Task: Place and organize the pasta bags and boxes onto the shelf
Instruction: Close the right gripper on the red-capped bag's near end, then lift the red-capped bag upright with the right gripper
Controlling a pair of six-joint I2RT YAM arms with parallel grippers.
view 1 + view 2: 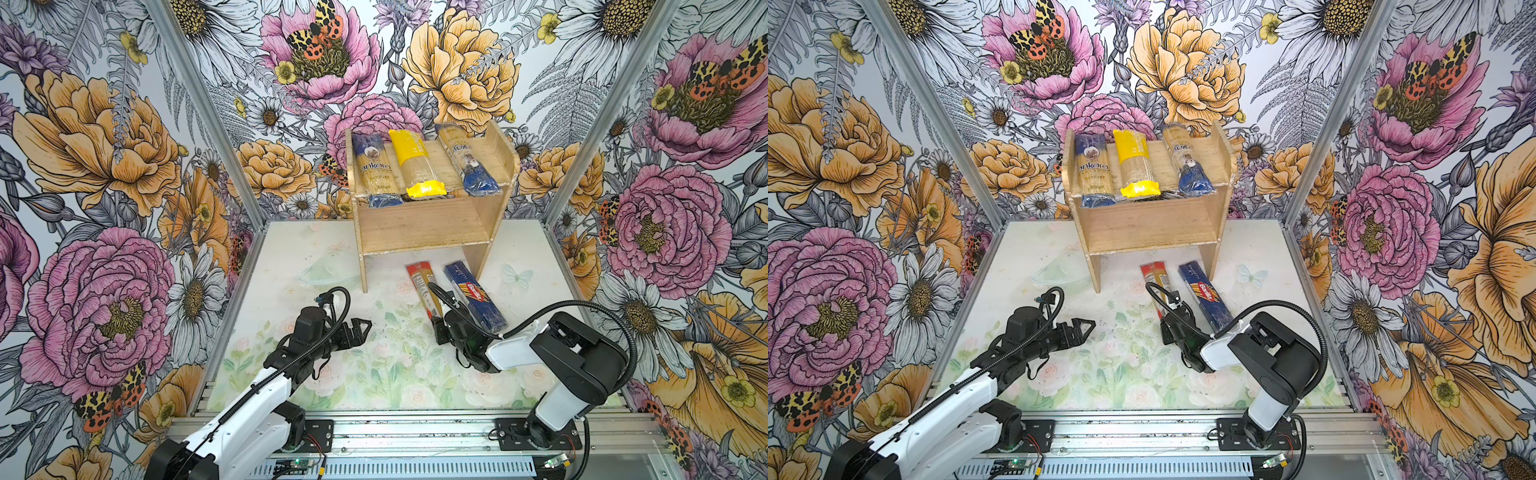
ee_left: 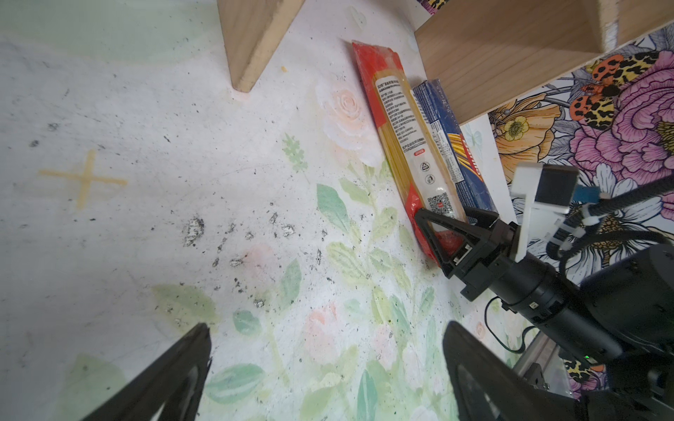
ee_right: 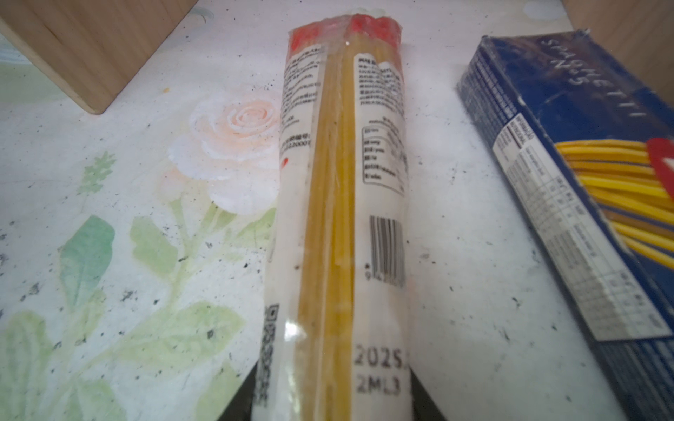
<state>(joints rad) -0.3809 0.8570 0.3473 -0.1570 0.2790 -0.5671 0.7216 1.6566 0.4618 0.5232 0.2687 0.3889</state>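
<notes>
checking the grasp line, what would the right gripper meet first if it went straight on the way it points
The red pack: the right gripper points along it, with its fingers on either side of the near end. Beyond the far end it probably passes under the shelf, though depth is unclear.

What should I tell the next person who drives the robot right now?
Left gripper: open, holding nothing, above the table.
Right gripper: shut on the near end of the red-ended pack, which lies on the table.
Done: ankara bag, yellow-ended bag and slimmer blue-ended bag lie side by side on the top tier of the shelf.
Left: put the red-ended pack on the shelf, then the Barilla pack, which lies on the table beside it.
</notes>
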